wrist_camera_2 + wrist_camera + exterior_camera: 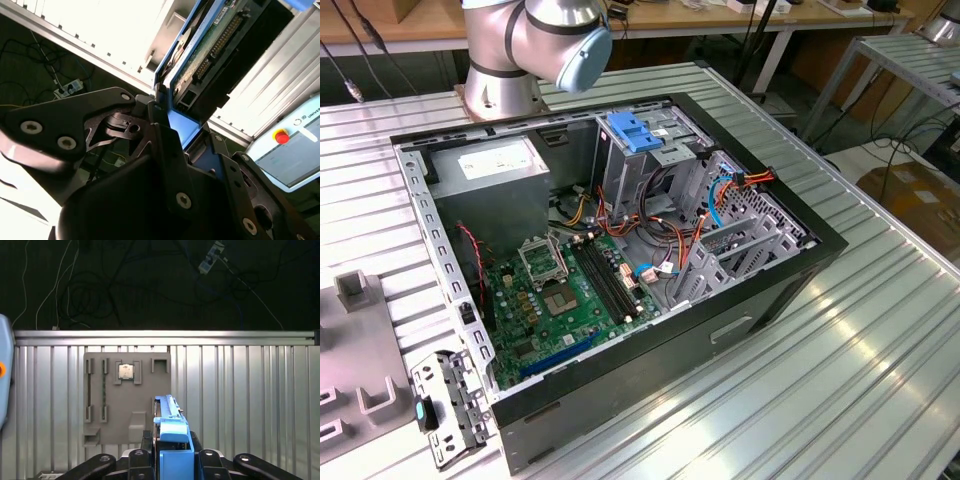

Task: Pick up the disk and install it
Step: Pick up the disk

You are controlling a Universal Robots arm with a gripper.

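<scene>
Blue plastic rails frame the disk [170,415], which sits edge-on in the gripper [172,444] in the first wrist view. The black fingers [148,441] are closed against its two sides and grip it firmly. Most of the disk reaches out past the fingertips, clear of the ribbed metal table [240,390] beyond it.

Farther out from the gripper in that view, a grey holder plate [100,390] lies flat on the table with a small square chip [126,371] seated in one of its pockets. Dark floor with loose cables [90,295] lies past the table's far edge.

In the second wrist view the gripper [182,125] clamps the disk [210,45] from both sides. The disk's green circuit-board face and one blue rail run away from the fingers [165,135]. A pale panel with a red button [281,136] stands off to one side of the gripper.

In the exterior view, the arm [535,40] rises from its base on the table [840,350] behind an open computer case [800,255]. Inside the case are a green board [570,300], a grey power box [485,165] and a blue latch [633,132] on top of the drive cage.
</scene>
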